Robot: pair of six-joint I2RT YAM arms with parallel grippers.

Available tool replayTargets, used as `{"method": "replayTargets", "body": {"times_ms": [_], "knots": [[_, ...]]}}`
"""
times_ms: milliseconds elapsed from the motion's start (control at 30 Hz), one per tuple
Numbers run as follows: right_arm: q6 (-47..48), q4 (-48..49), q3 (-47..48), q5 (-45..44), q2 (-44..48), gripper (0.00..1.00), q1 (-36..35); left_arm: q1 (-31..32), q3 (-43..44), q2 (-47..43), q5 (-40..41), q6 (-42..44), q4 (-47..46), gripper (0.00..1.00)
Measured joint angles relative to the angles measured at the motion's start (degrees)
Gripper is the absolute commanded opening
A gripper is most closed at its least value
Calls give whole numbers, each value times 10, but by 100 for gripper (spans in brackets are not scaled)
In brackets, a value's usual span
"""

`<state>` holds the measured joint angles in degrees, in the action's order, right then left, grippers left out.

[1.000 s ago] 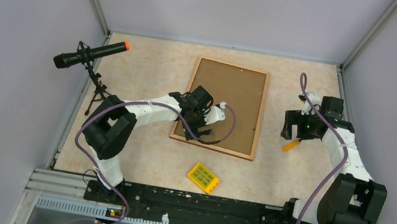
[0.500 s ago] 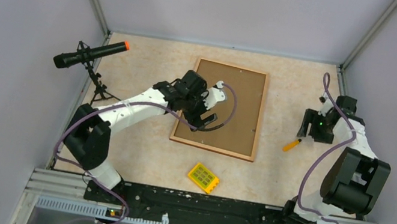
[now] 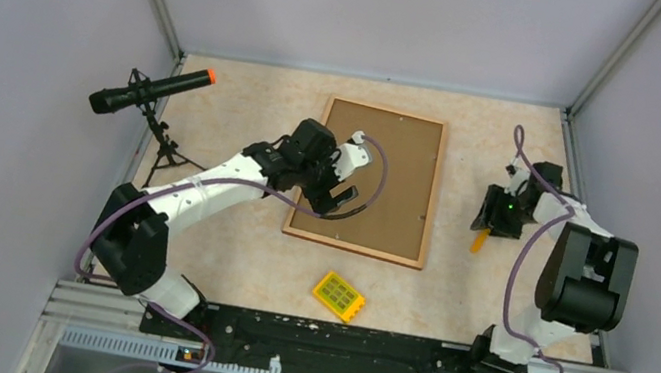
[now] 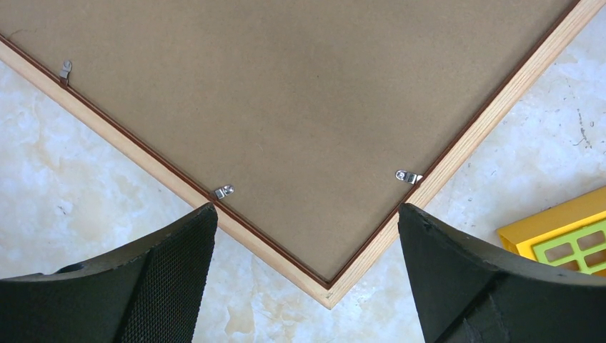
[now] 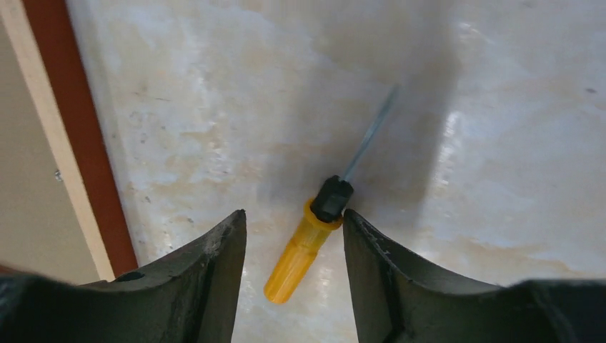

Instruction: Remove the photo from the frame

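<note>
Left hand (image 4: pixel 306 209) hovering wide open, empty, frame (image 4: pixel 286 93) corner beneath it; right hand (image 5: pixel 293 218) half-open, straddling screwdriver (image 5: pixel 296 254), possibly touching.

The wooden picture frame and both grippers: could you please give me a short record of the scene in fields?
Frame: reddish-brown wooden picture frame, back up, flat on table
Photo: not visible
Clips: small metal clips along the backing's edge
Left gripper: open, above frame's near corner
Right gripper: half-open, straddling yellow-handled screwdriver on table
</note>
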<state>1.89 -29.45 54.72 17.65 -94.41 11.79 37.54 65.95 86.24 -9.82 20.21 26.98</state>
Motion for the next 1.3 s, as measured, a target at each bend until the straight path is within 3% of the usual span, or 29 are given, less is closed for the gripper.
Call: {"method": "replayTargets", "body": {"times_ms": [100, 367, 600, 800, 900, 1067, 1300], "knots": [[0, 19, 1, -4, -6, 41, -38, 0, -5, -5, 0, 0, 0, 99], [-12, 36, 48, 2, -57, 1, -64, 0, -5, -10, -14, -8, 0, 99], [-27, 10, 90, 45, -67, 0, -64, -2, 43, -4, -45, -28, 23, 99], [-163, 101, 106, 146, 53, 0, -66, -38, 121, -1, -151, -101, 5, 99], [-259, 189, 133, 179, 121, 0, -74, -68, 125, -6, -221, -172, -60, 99], [-365, 294, 187, 215, 151, 0, -108, -83, 125, -9, -310, -283, -178, 99], [-517, 395, 150, 212, 154, 0, -165, -79, 106, 16, -396, -509, -422, 99]]}}
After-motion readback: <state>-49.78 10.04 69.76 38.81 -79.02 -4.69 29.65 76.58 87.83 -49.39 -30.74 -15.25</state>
